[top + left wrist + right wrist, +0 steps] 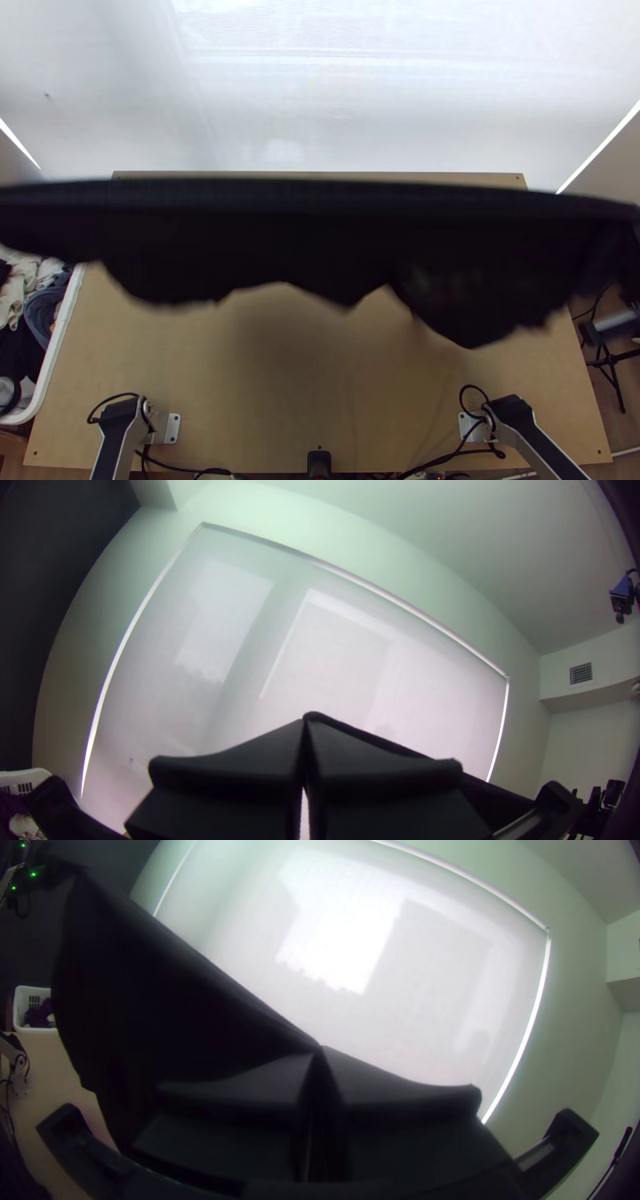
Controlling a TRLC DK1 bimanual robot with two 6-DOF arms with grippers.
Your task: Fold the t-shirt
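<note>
Black t-shirt (320, 248), held between left gripper (307, 721) and right gripper (320, 1052) — aloft

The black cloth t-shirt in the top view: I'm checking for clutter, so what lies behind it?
Behind the t-shirt, the light wooden tabletop shows past its upper and lower edges. It covers a wide band between; anything there cannot be seen.
</note>
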